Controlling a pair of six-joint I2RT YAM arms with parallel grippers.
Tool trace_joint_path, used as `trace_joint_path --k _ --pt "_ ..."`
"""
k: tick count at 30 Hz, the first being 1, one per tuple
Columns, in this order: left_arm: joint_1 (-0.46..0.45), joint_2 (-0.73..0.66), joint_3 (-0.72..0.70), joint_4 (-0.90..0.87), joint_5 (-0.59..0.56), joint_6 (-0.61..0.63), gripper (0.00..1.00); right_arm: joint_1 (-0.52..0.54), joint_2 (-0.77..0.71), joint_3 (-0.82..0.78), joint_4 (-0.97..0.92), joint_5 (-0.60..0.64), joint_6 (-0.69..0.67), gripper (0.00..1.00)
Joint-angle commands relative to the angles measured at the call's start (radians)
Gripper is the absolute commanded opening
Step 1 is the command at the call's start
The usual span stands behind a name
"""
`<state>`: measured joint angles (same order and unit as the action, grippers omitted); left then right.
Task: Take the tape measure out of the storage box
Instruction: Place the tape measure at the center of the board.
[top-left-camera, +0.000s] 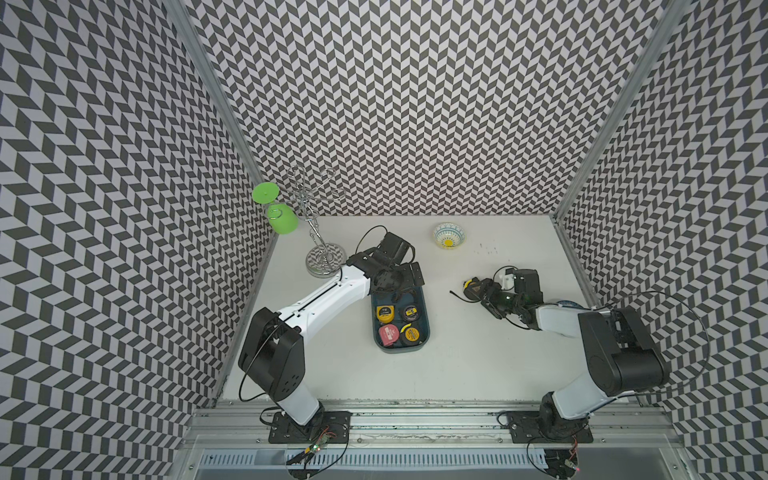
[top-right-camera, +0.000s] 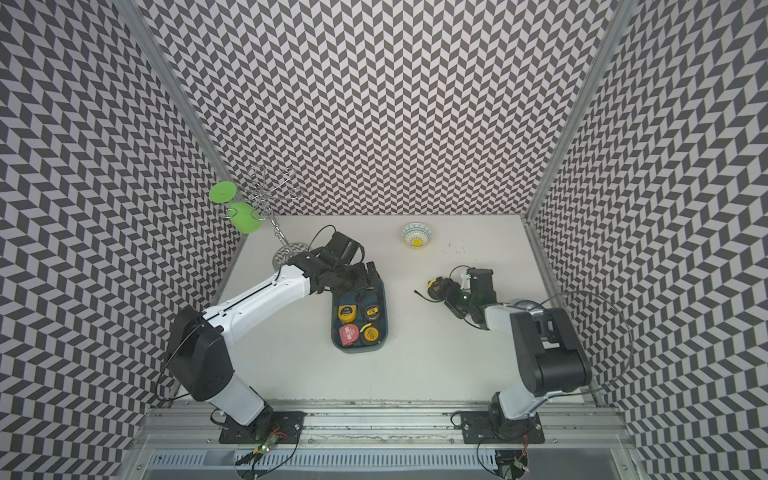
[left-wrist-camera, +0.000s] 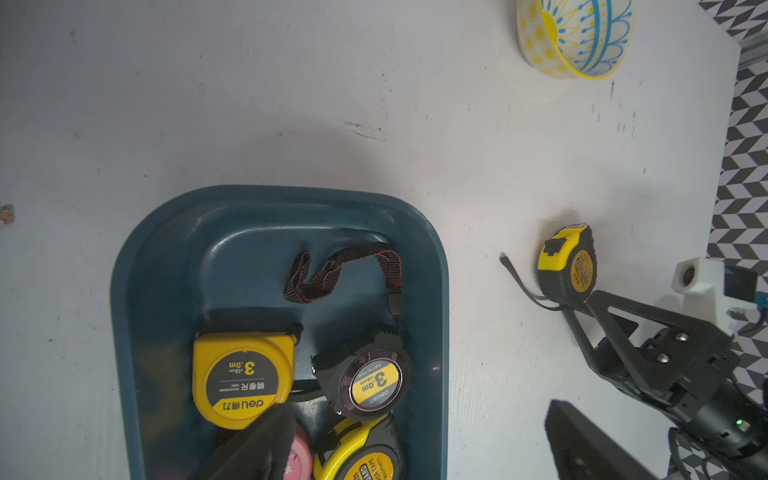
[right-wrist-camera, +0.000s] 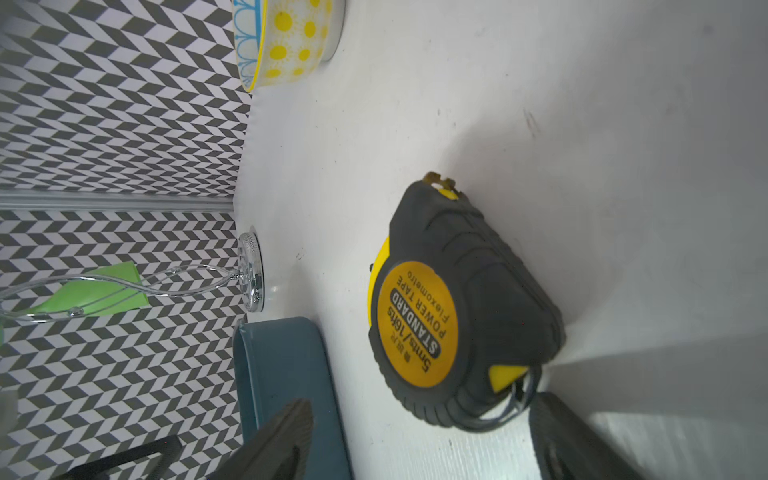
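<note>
The teal storage box (top-left-camera: 401, 350) (top-right-camera: 359, 350) lies mid-table with several tape measures in it: yellow (left-wrist-camera: 243, 376), black (left-wrist-camera: 370, 380), pink (top-left-camera: 388, 333) and black-yellow (left-wrist-camera: 365, 457). My left gripper (top-left-camera: 399, 286) (left-wrist-camera: 415, 453) hangs open over the box's far end, holding nothing. Another black-yellow tape measure (top-left-camera: 473, 286) (top-right-camera: 436, 286) (right-wrist-camera: 457, 316) stands on the table right of the box, its strap trailing. My right gripper (top-left-camera: 484, 294) (right-wrist-camera: 419, 449) is open just to the right of this one, with its fingers (right-wrist-camera: 286, 436) spread to either side and not gripping it.
A patterned bowl (top-left-camera: 449, 235) (left-wrist-camera: 575, 37) sits at the back of the table. A chrome rack (top-left-camera: 320, 249) with a green cup (top-left-camera: 282, 222) stands at the back left. Patterned walls close in both sides.
</note>
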<state>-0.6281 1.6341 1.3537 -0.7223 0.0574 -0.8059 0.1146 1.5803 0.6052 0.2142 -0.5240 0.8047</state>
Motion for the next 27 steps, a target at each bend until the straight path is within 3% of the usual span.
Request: trace_joint_path --k 1,5,15,27 --pt "-0.012 -0.001 -0.008 -0.030 0.010 0.029 1.00 -0.001 -0.056 0.019 -0.074 0.033 -0.038 0.94" --pt "-0.034 0.020 -0.006 -0.049 0.007 0.032 1.00 -0.002 -0.112 0.028 -0.134 0.061 -0.062 1.00" --pt "-0.048 0.069 -0.019 -0.098 0.029 -0.029 1.00 -0.003 -0.236 0.072 -0.241 0.090 -0.096 1.00" --pt "-0.052 0.134 -0.011 -0.142 0.048 -0.101 0.99 -0.002 -0.266 0.080 -0.272 0.101 -0.116 0.99"
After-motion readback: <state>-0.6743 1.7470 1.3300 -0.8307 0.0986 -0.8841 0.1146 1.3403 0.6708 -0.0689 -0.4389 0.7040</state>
